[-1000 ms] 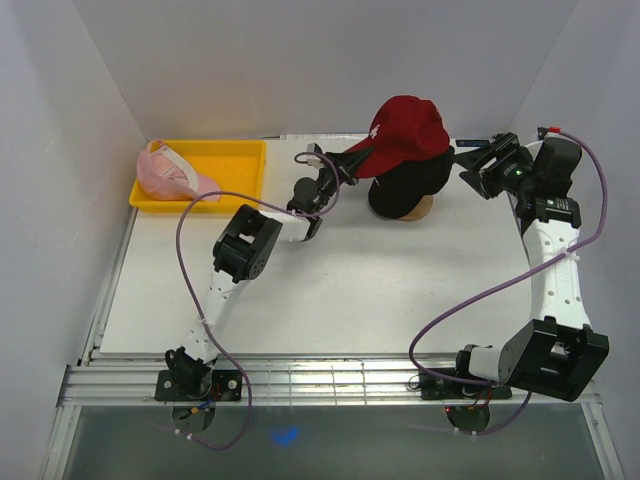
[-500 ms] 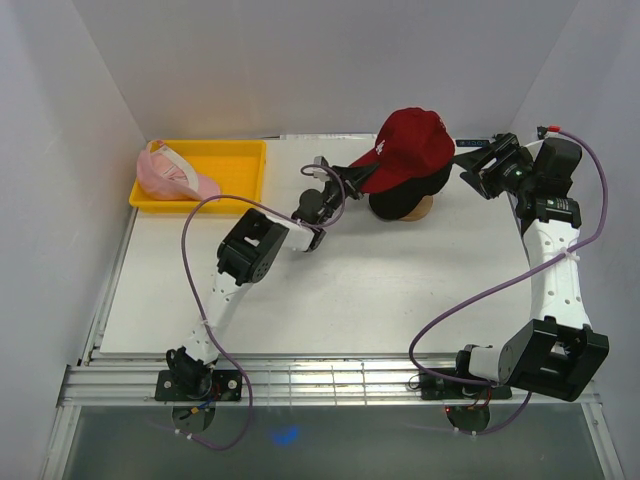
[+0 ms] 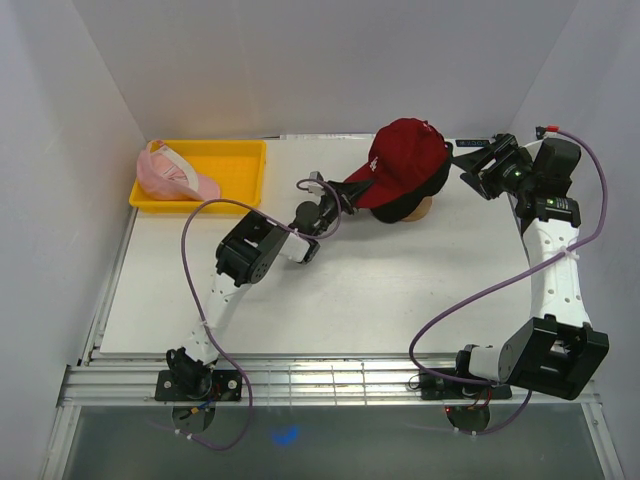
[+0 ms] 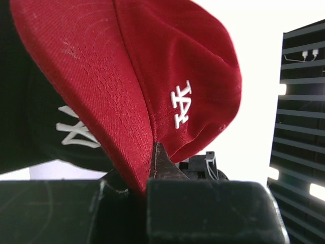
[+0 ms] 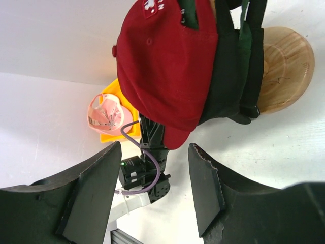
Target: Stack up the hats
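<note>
The left claw (image 3: 336, 192) pinches the brim of the dark red hat (image 3: 405, 152), which sits atop 2 dark hats (image 3: 400, 206) on the wooden stand (image 3: 425, 211). The right claw (image 3: 466, 158) gapes beside it, empty.

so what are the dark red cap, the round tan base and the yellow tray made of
The dark red baseball cap looks like matt woven cotton twill: diagonal weave, stitched seams, embroidered white logo. The round tan base seems smooth, pale wood: grain lines show. The yellow tray is probably moulded plastic: even colour, thin raised rim, though too small to be sure.
</note>
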### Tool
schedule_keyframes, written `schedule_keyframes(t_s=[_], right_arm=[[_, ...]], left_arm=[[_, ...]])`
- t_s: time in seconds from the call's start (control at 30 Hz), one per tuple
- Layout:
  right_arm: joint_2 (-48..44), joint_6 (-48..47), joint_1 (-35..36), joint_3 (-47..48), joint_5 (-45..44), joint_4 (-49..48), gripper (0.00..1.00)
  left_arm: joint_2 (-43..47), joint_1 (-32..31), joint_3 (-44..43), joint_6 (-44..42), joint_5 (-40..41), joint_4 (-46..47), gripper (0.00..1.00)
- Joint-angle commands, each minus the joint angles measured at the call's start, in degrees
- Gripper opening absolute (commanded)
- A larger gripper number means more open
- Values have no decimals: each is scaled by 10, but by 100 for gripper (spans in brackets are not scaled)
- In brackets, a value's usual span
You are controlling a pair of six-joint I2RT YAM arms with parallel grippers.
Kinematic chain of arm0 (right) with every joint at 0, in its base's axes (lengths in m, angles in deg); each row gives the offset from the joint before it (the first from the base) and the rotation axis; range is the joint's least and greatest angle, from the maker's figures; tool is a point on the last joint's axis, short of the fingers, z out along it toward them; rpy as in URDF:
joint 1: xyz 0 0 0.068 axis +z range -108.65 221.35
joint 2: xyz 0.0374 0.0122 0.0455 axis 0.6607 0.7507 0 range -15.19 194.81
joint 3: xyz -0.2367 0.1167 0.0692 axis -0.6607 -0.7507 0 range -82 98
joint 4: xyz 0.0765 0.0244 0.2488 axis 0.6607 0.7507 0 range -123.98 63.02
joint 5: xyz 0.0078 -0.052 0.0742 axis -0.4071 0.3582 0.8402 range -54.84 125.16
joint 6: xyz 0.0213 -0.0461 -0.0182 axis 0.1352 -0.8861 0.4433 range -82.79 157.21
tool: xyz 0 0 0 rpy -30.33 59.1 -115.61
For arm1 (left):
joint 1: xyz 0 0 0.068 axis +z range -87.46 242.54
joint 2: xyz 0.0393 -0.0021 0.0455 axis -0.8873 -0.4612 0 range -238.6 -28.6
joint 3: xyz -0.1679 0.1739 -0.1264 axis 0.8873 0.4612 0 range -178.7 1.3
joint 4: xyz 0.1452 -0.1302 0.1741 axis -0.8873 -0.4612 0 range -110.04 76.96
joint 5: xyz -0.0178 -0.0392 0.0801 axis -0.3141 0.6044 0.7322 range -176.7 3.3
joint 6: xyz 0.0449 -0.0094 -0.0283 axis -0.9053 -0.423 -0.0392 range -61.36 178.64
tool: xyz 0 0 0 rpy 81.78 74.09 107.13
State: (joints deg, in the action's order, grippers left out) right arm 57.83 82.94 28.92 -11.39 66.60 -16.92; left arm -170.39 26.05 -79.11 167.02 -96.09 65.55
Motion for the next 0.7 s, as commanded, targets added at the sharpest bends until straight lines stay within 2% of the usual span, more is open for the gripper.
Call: schedule_keyframes(t_s=[0.0,0.1,0.2,0.37,0.5,0.67], right_arm=[[5,-15,-4,0,-2,-4,61],[6,-19,-4,-1,-5,-4,61],[10,-22,-4,2,-8,-3,61],[43,-42,-4,28,-22,11,61],[93,-73,-1,93,-22,32,59],[148,-126,24,171,-71,67,55]], left_arm=[[32,-11,44,-17,-34,216,2],[35,-14,70,-23,-37,215,11],[37,-15,81,-34,-51,214,13],[43,-14,90,-40,-58,212,21],[47,-15,92,-42,-67,206,24],[49,-15,106,-42,-70,199,27]])
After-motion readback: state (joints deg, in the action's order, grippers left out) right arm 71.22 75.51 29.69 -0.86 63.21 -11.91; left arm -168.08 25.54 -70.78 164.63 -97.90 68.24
